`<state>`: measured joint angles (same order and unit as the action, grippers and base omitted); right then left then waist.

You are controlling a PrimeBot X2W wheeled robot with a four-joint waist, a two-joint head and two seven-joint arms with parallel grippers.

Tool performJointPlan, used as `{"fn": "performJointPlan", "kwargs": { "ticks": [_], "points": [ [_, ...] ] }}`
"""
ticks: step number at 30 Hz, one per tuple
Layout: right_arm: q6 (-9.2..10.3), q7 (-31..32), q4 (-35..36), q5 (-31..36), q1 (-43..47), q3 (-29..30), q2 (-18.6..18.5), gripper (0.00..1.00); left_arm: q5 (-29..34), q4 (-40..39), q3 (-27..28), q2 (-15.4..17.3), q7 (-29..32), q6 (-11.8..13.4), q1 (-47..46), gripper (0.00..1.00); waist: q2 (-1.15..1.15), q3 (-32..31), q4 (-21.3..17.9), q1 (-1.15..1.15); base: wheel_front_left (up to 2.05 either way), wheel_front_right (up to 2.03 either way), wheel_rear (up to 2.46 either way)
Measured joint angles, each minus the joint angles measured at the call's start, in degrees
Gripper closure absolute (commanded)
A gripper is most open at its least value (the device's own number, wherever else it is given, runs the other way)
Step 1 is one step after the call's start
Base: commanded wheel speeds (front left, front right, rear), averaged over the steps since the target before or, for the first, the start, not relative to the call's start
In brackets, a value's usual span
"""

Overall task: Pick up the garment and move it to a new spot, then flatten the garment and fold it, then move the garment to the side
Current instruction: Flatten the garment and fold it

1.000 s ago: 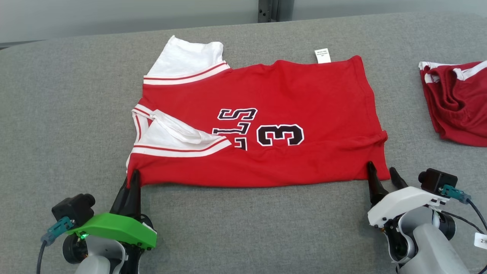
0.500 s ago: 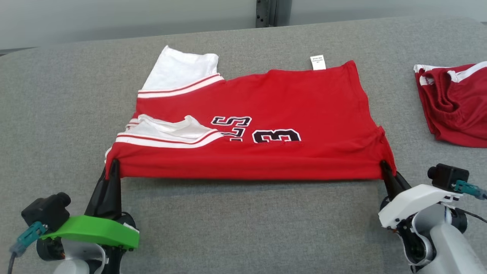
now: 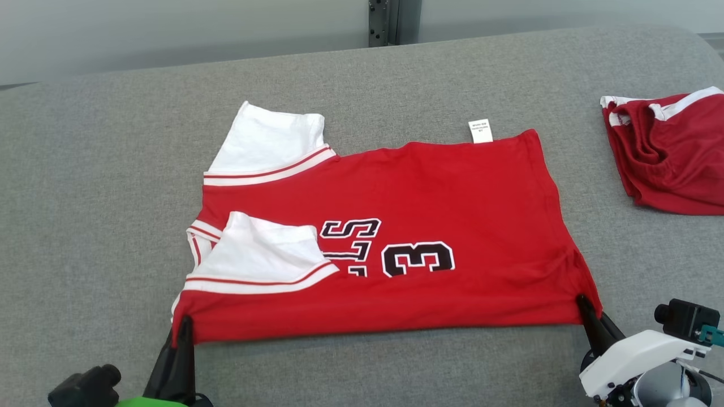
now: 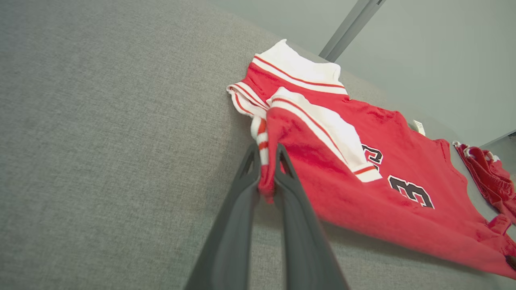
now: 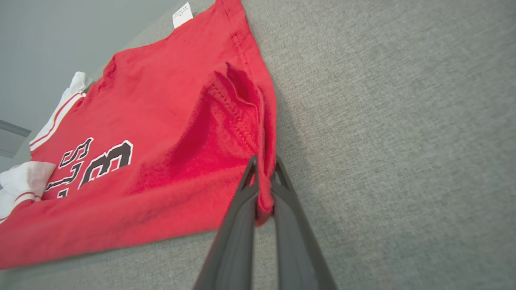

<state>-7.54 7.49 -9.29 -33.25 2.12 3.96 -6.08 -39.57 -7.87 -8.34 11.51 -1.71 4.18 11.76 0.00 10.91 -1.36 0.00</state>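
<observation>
The right gripper [image 3: 585,305], open beside the jersey's [image 3: 430,226] near right corner a second ago, has now clamped shut on that corner. The left gripper [image 3: 182,330] is still pinched tight on the near left corner. The jersey lies mid-worktop [image 3: 85,226] with its near edge stretched between both grips, so the next pull-flat or fold can likely begin.
</observation>
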Motion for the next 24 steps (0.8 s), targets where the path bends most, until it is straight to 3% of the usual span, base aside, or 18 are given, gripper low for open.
{"fn": "performJointPlan", "kwargs": {
  "ticks": [5,7,9,10,11,13,18,24],
  "points": [
    [0.0,-0.53,0.47,-0.01,1.48,0.43,1.15,1.0,-0.69,0.88,-0.42,-1.09,-0.58,0.48,2.18,1.0,0.0,0.18,-0.57,0.0,0.0,0.0,0.0],
    [0.0,-0.79,0.73,-0.02,1.93,0.59,1.44,0.88,-0.73,0.9,-0.16,-1.08,-0.62,0.98,3.18,1.0,0.0,0.3,-0.85,0.0,0.0,0.0,0.0],
    [0.0,-1.03,0.75,-0.03,2.36,0.83,1.68,0.57,-0.73,0.94,-0.07,-1.0,-0.35,1.48,4.09,1.0,0.0,0.36,-1.09,0.0,0.0,0.0,0.0],
    [0.0,-1.41,0.77,-0.03,2.41,1.05,1.81,0.1,-0.73,1.1,-0.04,-0.91,-0.03,1.78,4.5,1.0,0.0,0.38,-1.22,0.0,0.0,0.0,0.0],
    [0.0,-1.54,0.85,-0.03,2.54,1.21,1.88,0.0,-0.7,1.26,0.0,-0.73,0.08,2.03,4.77,0.65,0.0,0.39,-1.33,0.0,0.0,0.0,0.0],
    [0.02,-2.05,1.14,-0.01,2.78,1.59,2.02,0.0,-0.63,1.6,0.16,-0.25,0.34,2.54,5.04,0.0,0.0,0.36,-1.55,0.0,0.0,0.0,0.0],
    [0.05,-2.9,2.16,0.81,3.55,3.49,2.12,0.0,-0.27,1.77,1.0,0.76,0.63,3.19,5.37,0.0,0.0,0.45,-2.25,0.0,0.0,0.0,0.0],
    [0.05,-3.72,4.8,3.3,1.88,4.45,1.92,0.0,2.21,1.57,1.48,4.99,1.82,2.83,0.22,0.0,0.0,0.99,-3.3,0.0,0.0,0.0,0.0]
  ]
}}
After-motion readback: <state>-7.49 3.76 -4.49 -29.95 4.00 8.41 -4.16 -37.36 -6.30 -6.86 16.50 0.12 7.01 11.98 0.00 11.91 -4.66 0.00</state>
